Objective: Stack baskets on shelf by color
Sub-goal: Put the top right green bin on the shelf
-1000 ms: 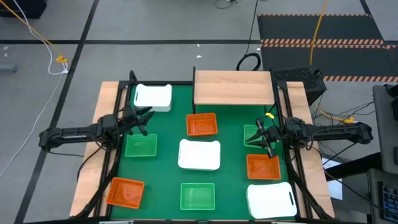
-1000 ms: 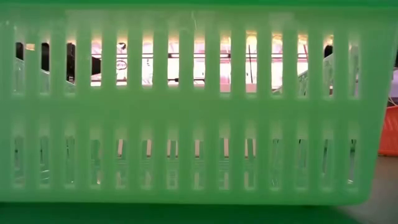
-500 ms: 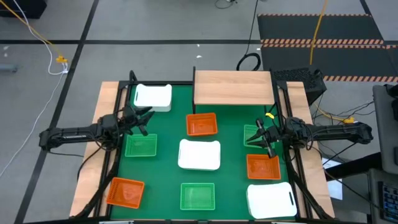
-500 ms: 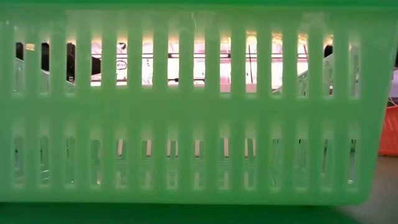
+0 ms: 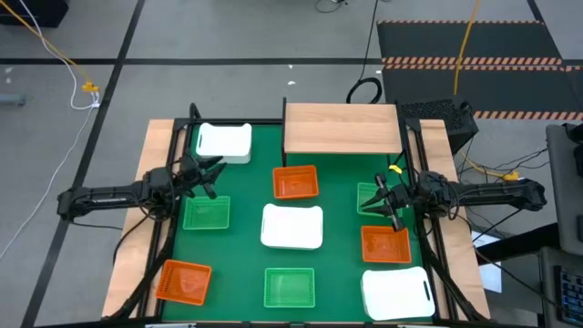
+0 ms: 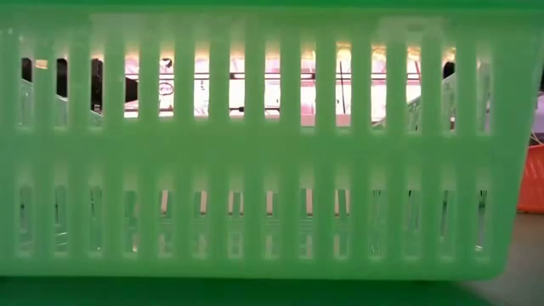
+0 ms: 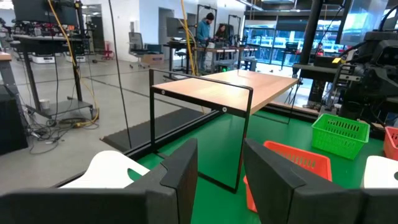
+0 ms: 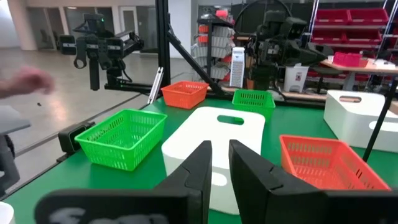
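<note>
The shelf [image 5: 342, 128] stands at the far edge of the green table [image 5: 337, 241], right of centre, its long axis running along that edge and its wooden top bare. All nine baskets sit apart on the table surface. A white basket [image 5: 224, 142] lies in the far left corner, long axis across the table. An orange basket [image 5: 296, 182] sits just in front of the shelf, and a larger white basket [image 5: 292, 226] lies at the table's middle, both lengthwise across. A green basket [image 5: 207, 213] is near the left edge, another green basket [image 5: 290, 287] at the near edge's middle, and a third green basket [image 5: 372, 198] near the right edge, partly under the right arm. An orange basket [image 5: 184, 281] sits slightly skewed in the near left corner, another orange basket [image 5: 386, 244] is by the right edge, and a white basket [image 5: 397, 293] fills the near right corner.

The left gripper [image 5: 208, 173] hovers over the left edge between the far white basket and the green one, fingers [image 7: 180, 171] parted by a moderate gap and holding nothing. The right gripper [image 5: 384, 202] hangs over the right-edge green basket, its fingers [image 8: 198, 165] a narrow gap apart, empty.
</note>
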### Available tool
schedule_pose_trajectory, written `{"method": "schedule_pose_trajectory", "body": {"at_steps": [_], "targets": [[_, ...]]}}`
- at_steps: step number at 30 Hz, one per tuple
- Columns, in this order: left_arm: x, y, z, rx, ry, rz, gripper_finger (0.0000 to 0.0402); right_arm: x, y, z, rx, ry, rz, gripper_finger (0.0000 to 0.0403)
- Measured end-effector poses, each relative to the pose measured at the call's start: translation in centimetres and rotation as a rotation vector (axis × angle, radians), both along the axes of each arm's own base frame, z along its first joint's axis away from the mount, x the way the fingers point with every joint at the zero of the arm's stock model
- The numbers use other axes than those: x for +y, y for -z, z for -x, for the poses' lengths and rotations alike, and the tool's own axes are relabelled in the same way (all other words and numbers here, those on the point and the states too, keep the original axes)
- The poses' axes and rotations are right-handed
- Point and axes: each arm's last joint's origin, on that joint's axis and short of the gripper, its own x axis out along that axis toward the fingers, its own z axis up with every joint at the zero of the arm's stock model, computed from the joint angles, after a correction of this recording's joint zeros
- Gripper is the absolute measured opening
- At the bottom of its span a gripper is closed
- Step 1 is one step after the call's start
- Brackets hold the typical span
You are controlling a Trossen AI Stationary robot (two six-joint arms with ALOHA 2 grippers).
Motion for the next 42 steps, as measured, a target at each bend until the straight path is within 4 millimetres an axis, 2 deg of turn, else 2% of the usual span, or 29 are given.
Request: {"method": "schedule_pose_trajectory", "body": {"at_steps": [10, 15, 18, 22, 25, 28, 32, 35, 42], "targets": [[0.0, 0.0, 0.0, 0.000, 0.000, 0.000, 0.0131, 0.0, -0.1, 0.0, -0.006, 0.000, -0.002, 0.0047], [0.0, 0.0, 0.0, 0.030, -0.002, -0.048, 0.0131, 0.0, -1.7, 0.1, -0.203, 0.021, 0.083, 0.0047], [0.0, 0.0, 0.0, 0.043, -0.004, -0.071, 0.0131, -0.4, -2.2, 0.1, -0.238, 0.158, 0.035, 0.0047], [0.0, 0.0, 0.0, 0.044, -0.003, -0.073, 0.0131, -1.2, -1.9, -0.1, -0.189, 0.405, -0.064, 0.0047], [0.0, -0.2, 0.0, 0.031, -0.005, -0.082, 0.0131, -1.6, -1.7, -0.3, -0.167, 0.525, -0.119, 0.0047], [0.0, -0.7, 0.0, 0.013, -0.010, -0.142, 0.0131, -1.9, -1.6, -0.6, -0.113, 0.550, -0.123, 0.0051], [0.0, -1.5, 0.2, -0.049, -0.025, -0.206, 0.0131, -2.3, -4.0, -1.3, -0.124, 0.576, -0.131, 0.0065], [0.0, -1.7, 0.2, -0.084, -0.020, -0.186, 0.0131, -2.6, -5.3, -2.0, -0.079, 0.606, -0.141, 0.0079], [-0.1, -1.7, 0.2, -0.124, 0.008, -0.126, 0.0131, -3.3, -6.2, -3.5, 0.086, 0.698, -0.222, 0.0119]]}}
